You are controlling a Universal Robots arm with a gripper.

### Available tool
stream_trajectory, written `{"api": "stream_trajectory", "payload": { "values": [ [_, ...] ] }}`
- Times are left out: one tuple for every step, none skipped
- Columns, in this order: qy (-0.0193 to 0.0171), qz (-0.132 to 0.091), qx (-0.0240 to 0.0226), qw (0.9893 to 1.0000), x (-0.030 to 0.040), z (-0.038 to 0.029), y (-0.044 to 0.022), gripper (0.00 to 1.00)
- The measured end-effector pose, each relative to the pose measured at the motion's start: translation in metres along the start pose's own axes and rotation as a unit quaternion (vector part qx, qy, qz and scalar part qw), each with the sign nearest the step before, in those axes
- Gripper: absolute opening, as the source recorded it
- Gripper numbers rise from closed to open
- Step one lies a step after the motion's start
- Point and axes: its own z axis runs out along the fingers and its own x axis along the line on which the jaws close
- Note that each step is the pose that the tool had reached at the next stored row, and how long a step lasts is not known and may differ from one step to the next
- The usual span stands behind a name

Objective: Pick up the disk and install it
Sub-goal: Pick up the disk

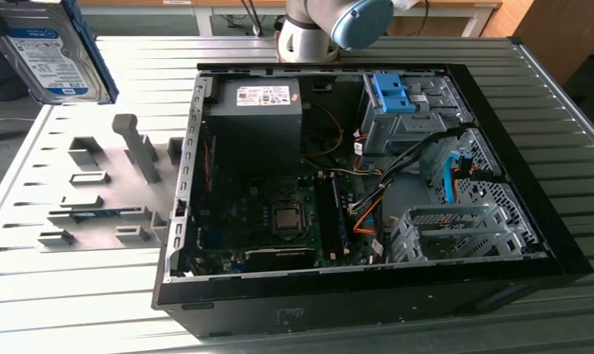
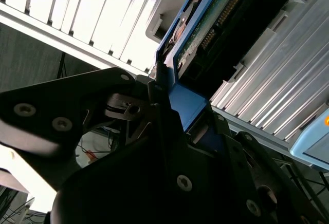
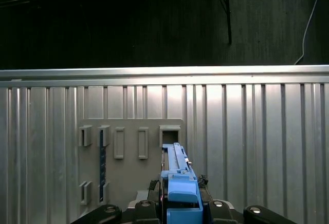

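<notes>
We see the ridged table (image 1: 70, 295) bearing the open computer case (image 1: 375, 310), with its blue-latched bay (image 1: 395, 96) toward one o'clock. The disk (image 1: 51, 55) hangs at ten o'clock of the case, above the grey holder plate (image 1: 31, 177). The gripper (image 3: 177, 185) is clamped on its blue carrier, seemingly edge-on. We judge it best kept square to the bay and clear of the cables (image 1: 370, 203).

Your open black computer case (image 1: 375, 306) on the ribbed metal table (image 1: 60, 295), grey slotted plate (image 1: 46, 166) at the exterior view's left, blue-framed silver disk (image 1: 51, 55) above it.
</notes>
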Motion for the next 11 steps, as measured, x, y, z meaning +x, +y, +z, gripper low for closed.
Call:
{"api": "stream_trajectory", "payload": {
  "values": [
    [0.0,0.0,0.0,1.0,0.0,-0.0004,0.0,0.36],
    [0.0,0.0,0.0,1.0,0.0,-0.0008,0.0,0.36],
    [0.0,0.0,-0.0001,1.0,0.0,-0.0015,0.0,0.36],
    [0.0,0.0,0.0,1.0,0.0,-0.0019,0.0,0.36],
    [0.0,0.0,0.0,1.0,0.0,-0.0026,0.0,0.36],
    [0.0,0.0,0.0,1.0,0.0,-0.003,0.0,0.36],
    [0.0,0.0,0.0,1.0,0.0,-0.0034,0.0,0.36],
    [0.0,0.0,0.0,1.0,0.0,-0.0037,0.0,0.36],
    [0.0,0.0,0.0,1.0,0.0,-0.0041,0.0,0.36],
    [0.0,0.0,0.0,1.0,0.0,-0.0045,0.0,0.36],
    [0.0,0.0,0.0,1.0,0.0,-0.0049,0.0,0.36]
  ]
}}
